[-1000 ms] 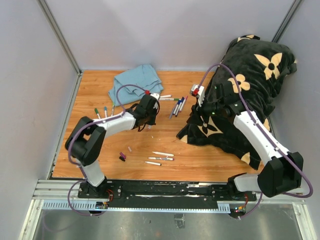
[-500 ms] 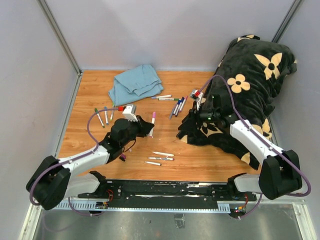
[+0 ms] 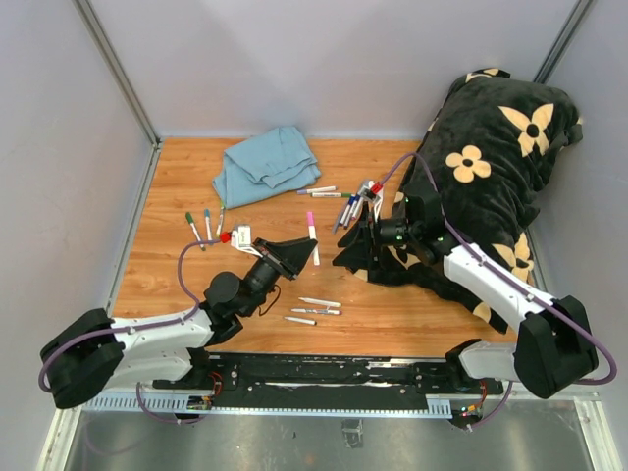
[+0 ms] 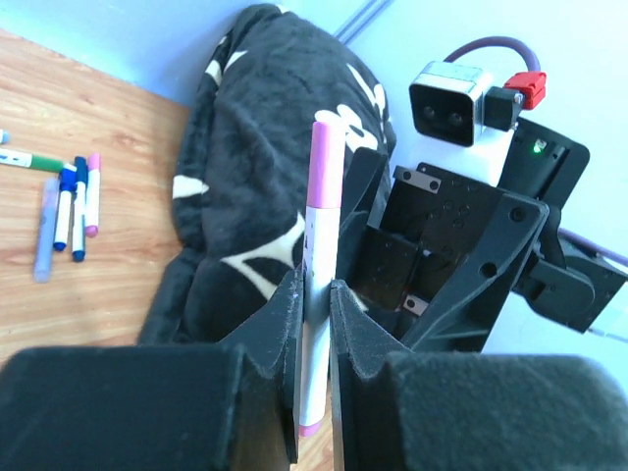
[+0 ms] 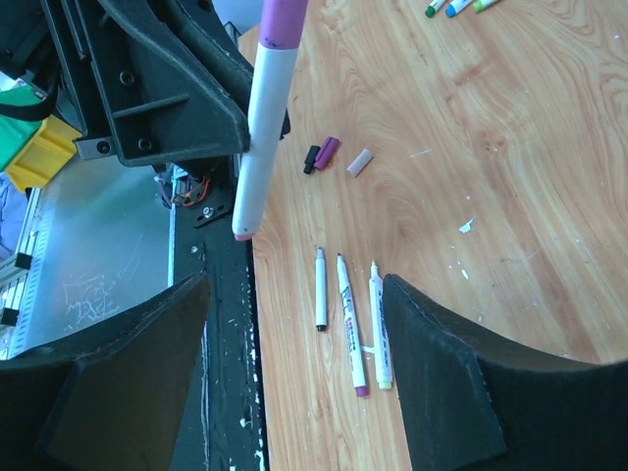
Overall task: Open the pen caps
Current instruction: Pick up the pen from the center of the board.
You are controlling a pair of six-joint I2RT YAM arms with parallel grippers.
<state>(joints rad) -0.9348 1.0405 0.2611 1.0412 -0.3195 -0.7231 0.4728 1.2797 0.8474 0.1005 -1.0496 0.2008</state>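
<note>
My left gripper (image 4: pixel 314 294) is shut on the white barrel of a marker (image 4: pixel 316 343) that stands upright. Its pink pen cap (image 4: pixel 327 162) is on and sticks up above the fingers. From above, the marker (image 3: pixel 312 235) hangs over the middle of the table in the left gripper (image 3: pixel 310 251). My right gripper (image 3: pixel 345 250) is just right of it, open and holding nothing. In the right wrist view the capped marker (image 5: pixel 260 128) rises ahead of the open right gripper (image 5: pixel 294 285), outside the jaws. Loose caps (image 5: pixel 329 152) lie on the wood.
Three uncapped markers (image 3: pixel 314 311) lie near the front edge. Capped markers lie in a cluster (image 3: pixel 348 206) at the back and in a row (image 3: pixel 201 226) at the left. A blue cloth (image 3: pixel 267 162) sits at the back, and a black flowered blanket (image 3: pixel 491 157) fills the right side.
The left arm has lifted, carrying the pink-capped marker and turning it upright. The right gripper has moved left towards it and opened wider.
</note>
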